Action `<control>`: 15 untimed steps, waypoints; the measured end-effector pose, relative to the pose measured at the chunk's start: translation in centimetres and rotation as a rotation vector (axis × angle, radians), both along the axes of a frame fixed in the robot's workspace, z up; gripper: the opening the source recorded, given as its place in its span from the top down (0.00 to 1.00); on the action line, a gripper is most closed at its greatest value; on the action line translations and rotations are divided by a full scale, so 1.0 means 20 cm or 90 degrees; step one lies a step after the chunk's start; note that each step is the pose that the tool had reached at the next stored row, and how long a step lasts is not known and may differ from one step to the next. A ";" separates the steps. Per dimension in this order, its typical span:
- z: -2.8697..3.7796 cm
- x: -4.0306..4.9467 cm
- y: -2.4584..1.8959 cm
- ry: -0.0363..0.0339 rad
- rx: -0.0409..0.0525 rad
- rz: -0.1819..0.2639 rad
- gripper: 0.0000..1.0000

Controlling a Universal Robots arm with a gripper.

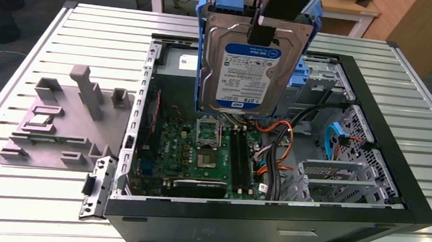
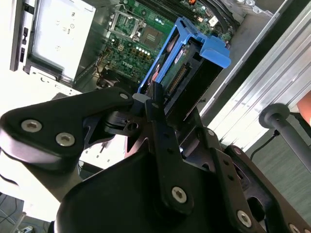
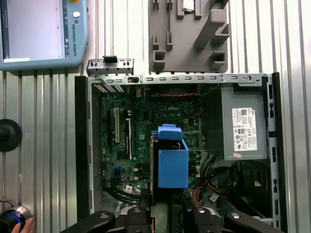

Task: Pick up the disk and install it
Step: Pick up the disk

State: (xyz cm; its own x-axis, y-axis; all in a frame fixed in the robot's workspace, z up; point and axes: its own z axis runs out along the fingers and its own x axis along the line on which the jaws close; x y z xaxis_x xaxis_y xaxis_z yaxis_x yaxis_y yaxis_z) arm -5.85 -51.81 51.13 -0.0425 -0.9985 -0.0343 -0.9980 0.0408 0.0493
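Your gripper (image 1: 262,34) is clamping the lifted disk (image 1: 244,71) over the open computer case (image 1: 269,230); you are not yet installing it.

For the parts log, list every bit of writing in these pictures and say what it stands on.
Disk, clamped in the gripper: blue-and-white label with a maker's mark, not quoted, and fine lines too small to read.
White sticker on the grey box: print too small to read.
Tablet rim: a maker's name, not quoted.
Circuit board: a small maker's mark, not quoted.
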 end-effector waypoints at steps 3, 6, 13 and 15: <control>0.000 0.000 -0.015 0.0000 -0.0001 0.000 0.65; 0.000 0.000 -0.030 0.0000 0.0000 0.000 0.65; 0.000 0.000 -0.040 0.0000 -0.0001 0.000 0.65; 0.000 0.000 -0.041 0.0000 -0.0001 0.000 0.65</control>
State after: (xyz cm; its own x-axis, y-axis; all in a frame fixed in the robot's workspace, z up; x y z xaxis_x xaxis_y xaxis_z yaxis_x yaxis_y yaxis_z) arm -5.85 -52.62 51.14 -0.0425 -0.9985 -0.0342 -0.9980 0.0408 0.0492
